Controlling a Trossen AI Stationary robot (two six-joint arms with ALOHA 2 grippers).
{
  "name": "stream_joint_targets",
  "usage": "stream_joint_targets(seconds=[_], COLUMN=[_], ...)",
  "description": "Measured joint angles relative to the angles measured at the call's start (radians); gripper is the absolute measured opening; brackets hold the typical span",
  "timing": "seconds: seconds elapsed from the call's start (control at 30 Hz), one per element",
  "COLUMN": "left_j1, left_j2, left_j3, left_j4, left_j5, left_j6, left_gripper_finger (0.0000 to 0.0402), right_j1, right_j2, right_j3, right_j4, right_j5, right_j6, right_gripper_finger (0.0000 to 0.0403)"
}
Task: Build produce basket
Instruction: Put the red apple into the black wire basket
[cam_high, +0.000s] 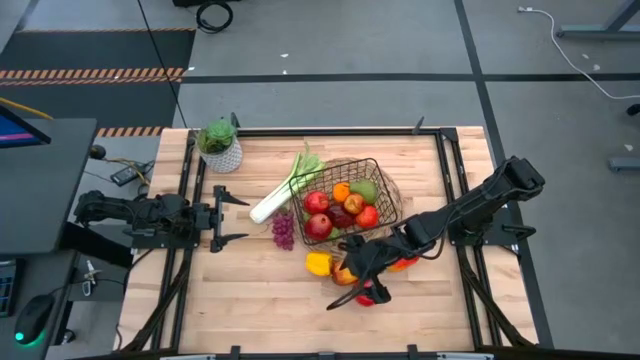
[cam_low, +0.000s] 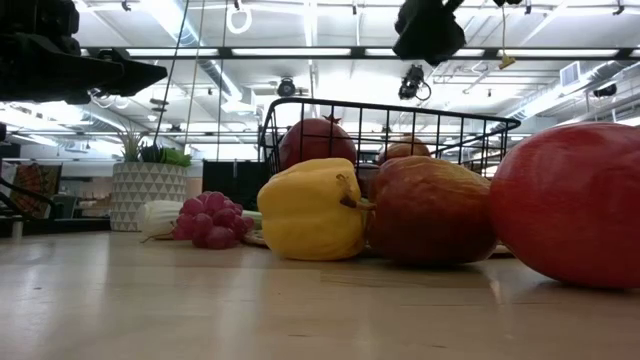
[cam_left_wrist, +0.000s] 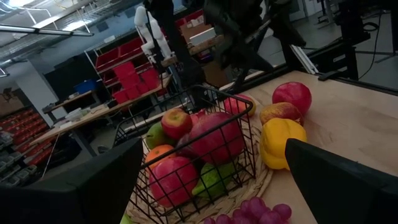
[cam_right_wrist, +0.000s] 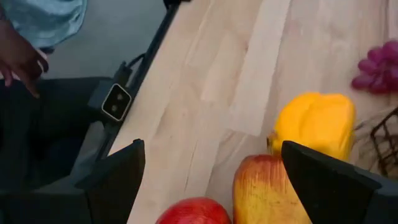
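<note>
The wooden counter (cam_high: 250, 300) is the biggest thing here. Near its middle sits the wire basket (cam_high: 386, 200) on a round woven base. Inside it are red apples (cam_high: 318, 226), an orange (cam_high: 341, 191) and a green pear (cam_high: 364, 191).

The right arm reaches in from the right side. Its gripper (cam_high: 362, 283) hangs over the fruit that lies on the counter just in front of the basket. The fingers (cam_right_wrist: 329, 180) are spread wide open and hold nothing. Between them, lower down, are a red-and-yellow apple (cam_right_wrist: 264, 190) and another red apple (cam_right_wrist: 196, 211). A yellow pepper (cam_right_wrist: 316, 126) lies right beside them.

The left gripper (cam_high: 226, 220) waits at the left side of the counter. Its fingers (cam_left_wrist: 93, 186) are wide open too, and empty.

A long white-green leek (cam_high: 284, 188) lies by the basket's left side, leaning on its edge. A small bunch of purple grapes (cam_high: 284, 231) lies just below the leek. A little green plant in a white pot (cam_high: 220, 146) stands at the far left corner.

A person's hand (cam_right_wrist: 22, 59) shows beyond the counter's edge.
</note>
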Motion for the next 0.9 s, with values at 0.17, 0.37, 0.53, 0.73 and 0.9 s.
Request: stream_joint_targets(seconds=[0.17,0.37,0.53,0.73,0.9], left_j1=[0.000,0.000,0.000,0.000,0.000], left_j2=[0.000,0.000,0.000,0.000,0.000], left_j3=[0.000,0.000,0.000,0.000,0.000], left_j4=[0.000,0.000,0.000,0.000,0.000], left_j5=[0.000,0.000,0.000,0.000,0.000], left_j6=[0.000,0.000,0.000,0.000,0.000], left_gripper_finger=[0.0400,0.0400,0.0400,0.0400,0.0400], right_j1=[0.020,0.058,0.074,0.084,0.074], right_j2=[0.000,0.002,0.098,0.212,0.298], right_j3=[-0.013,-0.006,0.004,0.117,0.193], right_j4=[-0.014,-0.054,-0.065,-0.138,-0.262], right_j5=[0.133,0.259,0.295,0.336,0.362], right_j6=[0.000,0.006,0.006,-0.019,-0.048], right_gripper_finger=[0.0380,0.0380,0.0380,0.0380,0.0380])
